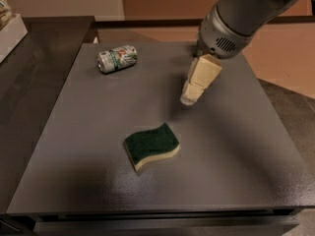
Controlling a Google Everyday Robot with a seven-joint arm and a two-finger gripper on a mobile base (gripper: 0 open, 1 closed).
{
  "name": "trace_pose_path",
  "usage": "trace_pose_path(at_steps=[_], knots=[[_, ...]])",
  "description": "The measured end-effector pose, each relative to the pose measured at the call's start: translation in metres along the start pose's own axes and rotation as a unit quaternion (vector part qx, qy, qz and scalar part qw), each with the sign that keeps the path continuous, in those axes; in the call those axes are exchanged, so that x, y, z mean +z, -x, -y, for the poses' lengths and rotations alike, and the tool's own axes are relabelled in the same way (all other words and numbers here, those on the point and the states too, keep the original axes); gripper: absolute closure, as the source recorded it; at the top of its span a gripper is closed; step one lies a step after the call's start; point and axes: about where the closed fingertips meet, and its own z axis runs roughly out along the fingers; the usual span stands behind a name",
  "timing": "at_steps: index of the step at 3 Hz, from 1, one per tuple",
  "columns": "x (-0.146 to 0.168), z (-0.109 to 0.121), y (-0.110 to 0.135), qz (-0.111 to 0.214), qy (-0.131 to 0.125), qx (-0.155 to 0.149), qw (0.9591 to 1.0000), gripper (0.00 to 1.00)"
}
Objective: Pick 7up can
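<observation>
The 7up can (117, 58) lies on its side on the table (236, 146), well apart from the hand (189, 99), to its left and farther back. The hand hangs empty; whether it is apart or together I cannot tell. This looks like the approach. Next it should swing left, leaving the 1 sponge (151, 146) alone.

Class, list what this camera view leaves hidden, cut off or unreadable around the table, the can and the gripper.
1. Table, camera view: part of its far edge is hidden behind the arm.
2. White box, camera view: cut off by the left edge of the picture.
3. 7up can, camera view: label print too small to read; the side it lies on is hidden.
4. Gripper, above the table right of the can: its far side faces away.
</observation>
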Motion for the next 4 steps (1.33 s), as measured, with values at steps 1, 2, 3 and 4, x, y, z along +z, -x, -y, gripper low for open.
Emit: trace_pose_path(at_steps=[1,2,3,4], knots=[[0.043,0.032,0.038,0.028,0.007,-0.001,0.9996,0.0],[0.075,0.053,0.06,0.042,0.017,-0.002,0.999,0.0],[0.111,0.084,0.078,0.056,0.023,0.015,0.9981,0.0],[0.141,0.11,0.091,0.061,0.028,0.032,0.9973,0.0]])
